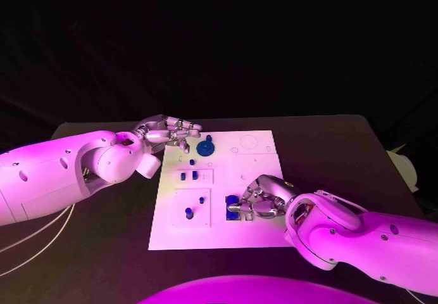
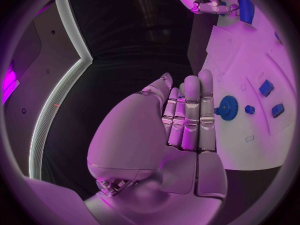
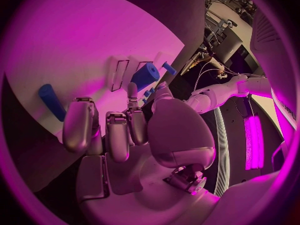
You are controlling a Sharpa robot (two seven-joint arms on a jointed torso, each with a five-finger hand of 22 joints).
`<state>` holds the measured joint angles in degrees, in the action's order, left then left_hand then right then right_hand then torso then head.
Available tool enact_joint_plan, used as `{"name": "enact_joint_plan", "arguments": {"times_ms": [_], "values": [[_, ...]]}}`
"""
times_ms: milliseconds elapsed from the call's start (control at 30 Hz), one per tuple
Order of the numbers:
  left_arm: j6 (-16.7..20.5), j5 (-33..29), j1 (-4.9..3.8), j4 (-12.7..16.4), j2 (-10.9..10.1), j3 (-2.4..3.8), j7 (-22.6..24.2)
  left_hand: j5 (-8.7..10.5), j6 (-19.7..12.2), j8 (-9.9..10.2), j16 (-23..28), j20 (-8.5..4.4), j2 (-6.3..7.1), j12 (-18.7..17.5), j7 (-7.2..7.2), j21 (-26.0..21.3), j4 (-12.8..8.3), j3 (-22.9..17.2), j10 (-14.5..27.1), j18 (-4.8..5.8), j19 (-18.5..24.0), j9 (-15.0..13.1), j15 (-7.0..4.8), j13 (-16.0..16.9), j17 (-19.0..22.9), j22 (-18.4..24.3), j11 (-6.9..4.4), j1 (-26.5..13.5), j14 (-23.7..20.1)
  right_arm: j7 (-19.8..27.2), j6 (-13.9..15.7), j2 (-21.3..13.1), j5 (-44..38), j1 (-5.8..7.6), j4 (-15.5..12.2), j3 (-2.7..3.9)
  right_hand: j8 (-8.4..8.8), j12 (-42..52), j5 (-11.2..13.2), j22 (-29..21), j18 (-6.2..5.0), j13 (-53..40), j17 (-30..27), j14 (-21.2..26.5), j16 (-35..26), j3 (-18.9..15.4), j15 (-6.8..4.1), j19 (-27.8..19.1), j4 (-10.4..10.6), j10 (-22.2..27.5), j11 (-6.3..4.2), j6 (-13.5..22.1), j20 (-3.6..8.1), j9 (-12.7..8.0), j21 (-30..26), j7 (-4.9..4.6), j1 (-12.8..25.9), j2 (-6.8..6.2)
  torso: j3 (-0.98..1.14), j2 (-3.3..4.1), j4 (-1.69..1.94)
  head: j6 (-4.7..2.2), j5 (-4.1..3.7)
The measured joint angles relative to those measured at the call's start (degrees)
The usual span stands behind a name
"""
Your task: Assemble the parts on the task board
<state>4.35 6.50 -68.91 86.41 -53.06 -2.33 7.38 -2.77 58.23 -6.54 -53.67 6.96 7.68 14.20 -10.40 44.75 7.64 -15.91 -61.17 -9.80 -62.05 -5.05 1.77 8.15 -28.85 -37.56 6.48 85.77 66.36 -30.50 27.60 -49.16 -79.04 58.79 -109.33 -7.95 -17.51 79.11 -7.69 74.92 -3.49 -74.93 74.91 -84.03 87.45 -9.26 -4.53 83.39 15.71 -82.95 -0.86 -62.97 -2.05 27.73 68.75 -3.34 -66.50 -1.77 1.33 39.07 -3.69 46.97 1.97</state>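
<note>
The white task board point(image 1: 260, 158) lies in the middle of the black table. A blue gear point(image 1: 206, 148) stands near its far left corner. My left hand point(image 1: 169, 133) hovers just left of the gear; in the left wrist view its fingers point(image 2: 189, 116) are stretched side by side next to the gear point(image 2: 227, 107) and hold nothing. My right hand point(image 1: 261, 199) rests at the board's near right, its fingers beside a large blue cylinder point(image 1: 235, 208). In the right wrist view the fingers point(image 3: 116, 131) reach toward the blue cylinder point(image 3: 145, 76) with nothing in the palm.
Small blue pieces stand in the board's left recesses point(image 1: 188, 176) and lower down point(image 1: 189, 213). A blue cylinder point(image 3: 50, 101) lies on the board beside my right hand. Bare black table point(image 1: 347, 145) surrounds the board, and thin cables point(image 1: 37, 237) trail at the left.
</note>
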Motion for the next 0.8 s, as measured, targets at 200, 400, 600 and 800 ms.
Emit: {"name": "enact_joint_plan", "arguments": {"times_ms": [200,400,600,800], "values": [[0.04,-0.01,0.00,0.00,-0.12,0.00,0.02,0.00,0.00,0.00,0.00,0.00,0.00,0.00,0.00,0.00,0.00,0.00,0.00,0.00,0.00,0.00,0.00,0.00,-0.01,0.00,0.00,0.00,0.00,0.27,-0.01,-1.18,-0.54,0.00,-1.35,0.00,-0.87,0.76,-8.98,0.00,0.00,-0.08,0.00,0.00,0.34,0.65,0.00,0.33,-1.35,-0.64,-0.63,-0.69,0.33,0.96,1.25,0.69,-5.50,0.54,-0.01,-0.01,-0.01,0.09,0.09],[0.05,-0.01,0.00,0.01,-0.14,0.00,0.02,0.00,0.00,0.00,0.00,-0.13,-0.18,0.00,0.00,-0.16,0.00,0.00,0.00,0.00,-0.12,-0.01,0.00,-0.01,0.01,0.00,0.00,0.18,0.00,0.46,-0.38,-1.09,-0.94,0.00,-1.68,0.00,-1.32,1.17,-9.84,-0.01,0.00,-0.17,0.00,0.00,0.34,0.58,0.01,0.33,-1.42,-0.84,-0.83,-0.89,0.33,1.31,1.65,0.89,-6.61,0.69,-0.01,-0.01,-0.02,0.14,0.18],[0.05,-0.01,0.00,0.06,-0.17,0.00,0.01,0.00,0.00,0.00,0.00,-0.21,-0.30,0.00,0.00,-0.28,0.00,0.00,0.00,0.00,-0.21,-0.01,0.00,-0.01,0.05,0.00,0.00,0.30,0.00,0.45,-0.88,-0.43,-1.69,-0.01,-1.14,0.00,-1.99,2.38,-10.07,-0.01,0.00,-0.16,-0.01,0.00,0.90,0.43,-0.41,0.53,-1.57,-0.95,-0.94,-1.34,0.53,1.71,2.96,1.34,-7.22,1.23,-0.03,-0.01,0.02,0.18,0.19],[0.05,-0.02,0.00,0.13,-0.35,0.00,-0.02,0.00,0.00,0.00,0.00,-0.21,-0.30,0.00,0.00,-0.27,0.00,0.00,0.00,0.00,-0.21,-0.01,0.00,-0.01,0.05,-0.01,0.00,0.30,0.00,0.39,-1.47,-0.06,-2.32,0.01,-0.45,0.02,-2.42,3.20,-12.30,-0.02,0.00,-0.11,0.04,0.07,1.12,0.42,-0.75,0.53,-1.56,-1.04,-1.03,-1.53,0.53,2.17,3.46,1.52,-8.20,1.60,-0.08,0.01,0.08,0.31,0.00]]}}
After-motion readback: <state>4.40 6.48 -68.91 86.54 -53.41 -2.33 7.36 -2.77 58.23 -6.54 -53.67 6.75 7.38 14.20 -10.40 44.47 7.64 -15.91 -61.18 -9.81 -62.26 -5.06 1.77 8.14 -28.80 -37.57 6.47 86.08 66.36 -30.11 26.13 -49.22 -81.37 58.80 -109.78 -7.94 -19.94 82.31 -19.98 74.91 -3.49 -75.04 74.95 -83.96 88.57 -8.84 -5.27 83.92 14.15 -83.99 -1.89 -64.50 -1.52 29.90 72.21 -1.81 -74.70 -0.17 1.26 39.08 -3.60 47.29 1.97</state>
